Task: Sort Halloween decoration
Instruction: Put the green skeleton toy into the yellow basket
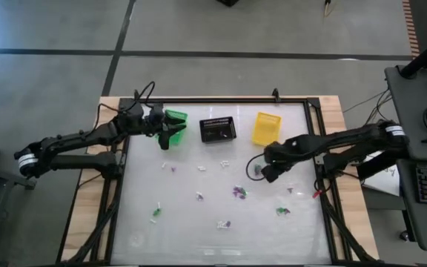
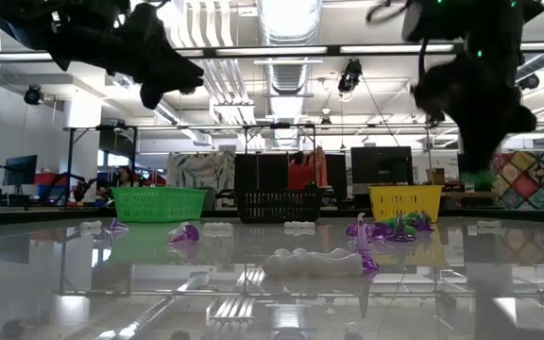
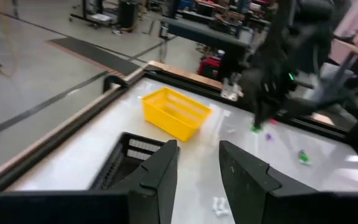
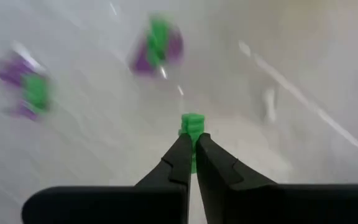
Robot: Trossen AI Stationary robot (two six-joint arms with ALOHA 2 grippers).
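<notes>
Held trinket: a small green piece point(image 4: 192, 126) is pinched between the tips of the right gripper point(image 4: 191, 146), above the desk point(image 1: 199, 222), over its right half in the high view.
Orientation of held trinket: its long axis appears to run in line with the fingers, with the green end protruding past the tips; blur prevents a finer reading.
Right gripper: clenched on the green trinket, with the fingertips meeting around it.
Loose trinkets: white, purple and green pieces point(image 1: 239, 192) lie scattered across the middle and near part of the desk, some touching in small clumps; two purple-and-green ones point(image 4: 157, 42) lie on the glass beyond the held piece.
Baskets: a green basket point(image 1: 175, 119), a black basket point(image 1: 217, 130) and a yellow basket point(image 1: 266, 127) stand in a row along the far edge; the yellow one looks empty.
Left gripper: the left gripper point(image 3: 197, 165) hovers by the green basket with its fingers parted and nothing between them.
Progress: judged early to middle, since many trinkets are not yet in a basket and one is in hand.
Remaining: carry the green trinket to a basket, probably the yellow one, then clear the rest.
</notes>
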